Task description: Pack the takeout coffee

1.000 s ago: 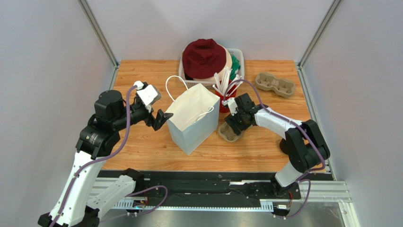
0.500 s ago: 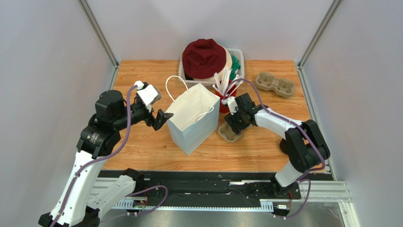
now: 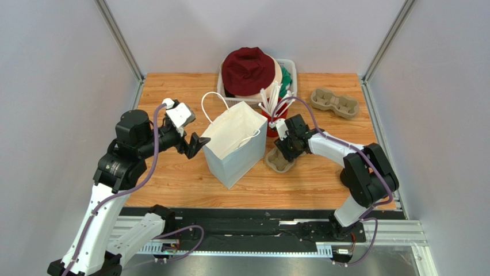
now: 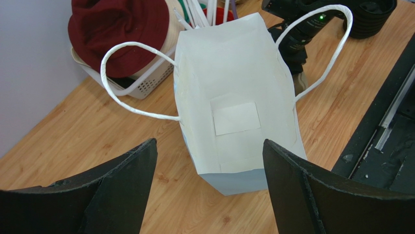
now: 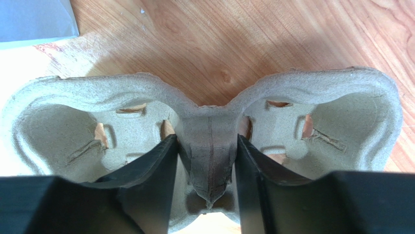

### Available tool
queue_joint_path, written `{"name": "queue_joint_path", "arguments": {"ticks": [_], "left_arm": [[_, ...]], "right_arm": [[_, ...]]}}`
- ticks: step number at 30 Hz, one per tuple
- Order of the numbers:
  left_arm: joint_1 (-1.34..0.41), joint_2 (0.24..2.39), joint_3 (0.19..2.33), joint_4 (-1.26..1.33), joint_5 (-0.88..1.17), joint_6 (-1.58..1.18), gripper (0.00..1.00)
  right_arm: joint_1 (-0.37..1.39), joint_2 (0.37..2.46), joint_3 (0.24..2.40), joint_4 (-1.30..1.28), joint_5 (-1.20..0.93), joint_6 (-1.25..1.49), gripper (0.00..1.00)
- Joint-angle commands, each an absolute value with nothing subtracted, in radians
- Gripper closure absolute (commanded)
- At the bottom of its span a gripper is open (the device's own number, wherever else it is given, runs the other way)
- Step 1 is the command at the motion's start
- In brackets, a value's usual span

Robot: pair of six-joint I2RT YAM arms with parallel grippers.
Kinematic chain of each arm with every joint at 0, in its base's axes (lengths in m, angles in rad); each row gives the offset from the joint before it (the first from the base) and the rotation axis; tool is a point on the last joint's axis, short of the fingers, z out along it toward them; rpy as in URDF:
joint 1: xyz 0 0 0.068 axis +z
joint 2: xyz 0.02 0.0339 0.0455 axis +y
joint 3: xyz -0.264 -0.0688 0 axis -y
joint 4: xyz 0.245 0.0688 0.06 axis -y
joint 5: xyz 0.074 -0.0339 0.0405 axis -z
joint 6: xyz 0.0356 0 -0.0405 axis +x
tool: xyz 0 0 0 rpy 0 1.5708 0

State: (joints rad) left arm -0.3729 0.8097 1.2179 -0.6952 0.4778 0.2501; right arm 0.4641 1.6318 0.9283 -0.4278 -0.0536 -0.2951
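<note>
The takeout coffee, in a black ribbed cup, is at the table's right, partly behind my right arm. A white paper bag [image 3: 233, 144] stands open at the table's middle, and the left wrist view looks down into its bare inside [image 4: 234, 112]. My left gripper [image 3: 198, 142] hovers just left of the bag with its jaws wide open [image 4: 209, 146] and nothing between them. Right of the bag lies a grey cardboard two-cup carrier [image 3: 276, 165]. My right gripper [image 3: 283, 150] is down on it, one finger in each cup well, pressed against the carrier's middle ridge [image 5: 208, 146]. Both wells [image 5: 73, 126] hold nothing.
A white basket [image 3: 289, 68] at the back holds a dark red hat [image 3: 248, 69] and green items. A red cup of white straws [image 3: 270, 115] stands behind the bag. A second cardboard carrier [image 3: 334, 102] lies at the back right.
The right gripper's fingers have drawn together onto the carrier's middle ridge and shifted slightly toward the bag. The left arm and the bag have not moved.
</note>
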Motion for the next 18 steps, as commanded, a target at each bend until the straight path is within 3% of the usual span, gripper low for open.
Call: {"name": "queue_joint_path", "arguments": {"ticks": [1,3,13,18], "left_arm": [[-0.367,0.798,1.215,-0.666,0.500,0.239,0.12],[-0.367,0.798,1.216,-0.666,0.500,0.239,0.12],[-0.367,0.830,1.353,-0.722,0.459,0.270,0.11],[-0.367,0.853,1.463,-0.773,0.387,0.347,0.07]], "right_arm": [[0.456,1.602,0.939,-0.403,-0.052,-0.295,0.57],[0.448,1.586,0.948,-0.416,-0.046,-0.290,0.62],[0.420,1.391,1.089,-0.604,0.030,-0.284,0.60],[0.419,1.284,1.268,-0.724,0.089,-0.284,0.59]]}}
